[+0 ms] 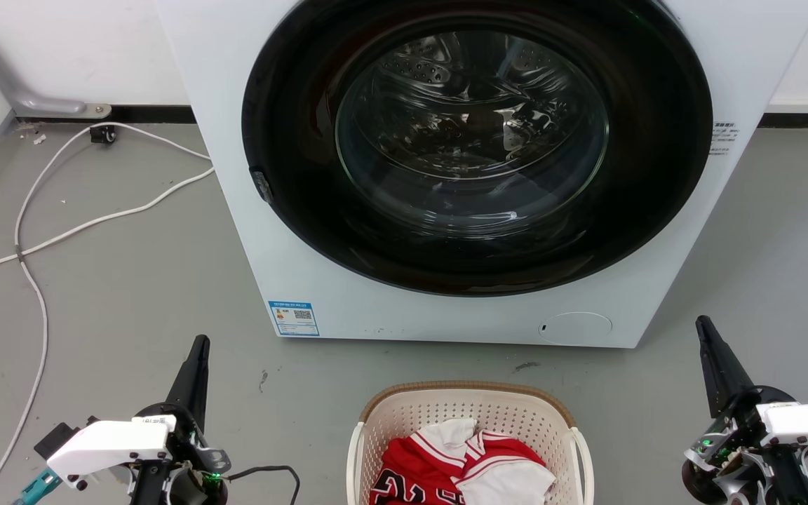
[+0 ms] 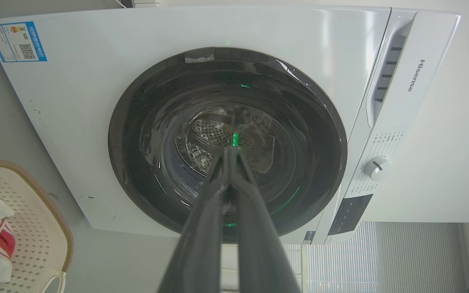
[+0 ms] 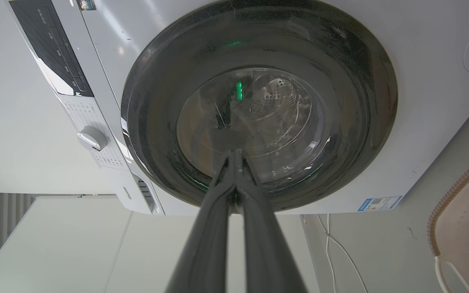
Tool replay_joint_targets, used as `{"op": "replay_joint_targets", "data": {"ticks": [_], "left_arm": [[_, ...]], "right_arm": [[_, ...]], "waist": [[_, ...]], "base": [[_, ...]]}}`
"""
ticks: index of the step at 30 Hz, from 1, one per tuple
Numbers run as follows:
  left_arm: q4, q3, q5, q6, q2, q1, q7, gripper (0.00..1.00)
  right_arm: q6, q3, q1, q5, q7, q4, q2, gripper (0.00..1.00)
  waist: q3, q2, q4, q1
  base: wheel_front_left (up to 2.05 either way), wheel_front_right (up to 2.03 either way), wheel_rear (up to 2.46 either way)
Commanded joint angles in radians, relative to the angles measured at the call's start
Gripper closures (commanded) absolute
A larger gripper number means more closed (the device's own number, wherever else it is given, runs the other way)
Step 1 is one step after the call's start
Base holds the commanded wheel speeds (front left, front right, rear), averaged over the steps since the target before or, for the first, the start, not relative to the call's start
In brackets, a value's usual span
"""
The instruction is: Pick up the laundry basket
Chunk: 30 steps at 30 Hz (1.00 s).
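Observation:
The laundry basket (image 1: 470, 407), cream-white and perforated with a brown rim, stands on the floor at the bottom middle of the head view, holding red and white clothes (image 1: 463, 466). Its white handles sit at either side. Part of the basket (image 2: 35, 228) shows at the left edge of the left wrist view, and a corner of the basket (image 3: 466, 215) at the right edge of the right wrist view. My left gripper (image 1: 200, 341) is to the basket's left, shut and empty. My right gripper (image 1: 702, 322) is to its right, also shut and empty. Both point toward the washer, apart from the basket.
A white washing machine (image 1: 306, 231) with a round dark glass door (image 1: 477, 144) stands just beyond the basket, door closed. White cables (image 1: 39, 238) trail over the grey floor at the left. Bare floor lies between each gripper and the basket.

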Motion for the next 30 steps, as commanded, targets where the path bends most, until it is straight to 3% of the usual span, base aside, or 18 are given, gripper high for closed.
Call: {"op": "replay_joint_targets", "data": {"ticks": [1,19,20,22,23,24,30], "left_arm": [[0.001,0.003,0.005,-0.004,-0.001,-0.010,0.005,1.00],[0.001,0.006,0.005,-0.004,-0.002,-0.010,0.005,1.00],[0.000,0.002,0.003,0.000,-0.002,0.000,0.004,0.00],[0.012,0.000,0.004,0.001,-0.004,0.008,0.003,0.00],[0.021,-0.001,0.004,0.001,-0.006,0.017,0.003,1.00],[0.030,-0.002,0.003,0.002,-0.008,0.027,0.003,0.00],[0.008,-0.008,0.017,0.001,-0.007,0.035,-0.028,0.00]], "right_arm": [[0.000,-0.002,-0.011,-0.005,0.002,0.001,0.004,1.00],[0.000,-0.003,-0.012,-0.007,0.002,0.001,0.004,1.00],[0.000,-0.001,0.000,0.000,0.001,0.000,0.001,0.00],[0.000,0.000,0.009,-0.001,0.000,0.011,0.002,0.00],[0.000,0.000,0.018,-0.001,0.000,0.021,0.003,1.00],[0.000,0.001,0.028,-0.001,0.000,0.030,0.005,0.00],[0.000,0.017,0.038,-0.020,-0.031,0.003,0.005,0.00]], "waist": [[0.000,0.0000,0.000,0.0000],[0.000,0.0000,0.000,0.0000],[0.000,0.0000,0.000,0.0000],[0.000,0.0000,0.000,0.0000],[0.000,0.0000,0.000,0.0000],[0.000,0.0000,0.000,0.0000],[0.001,0.0000,0.000,0.0000]], "base": [[0.00,0.00,0.00],[0.00,0.00,0.00],[0.00,0.00,0.00],[0.00,0.00,0.00],[0.00,0.00,0.00],[0.00,0.00,0.00],[0.00,0.00,0.00]]}}
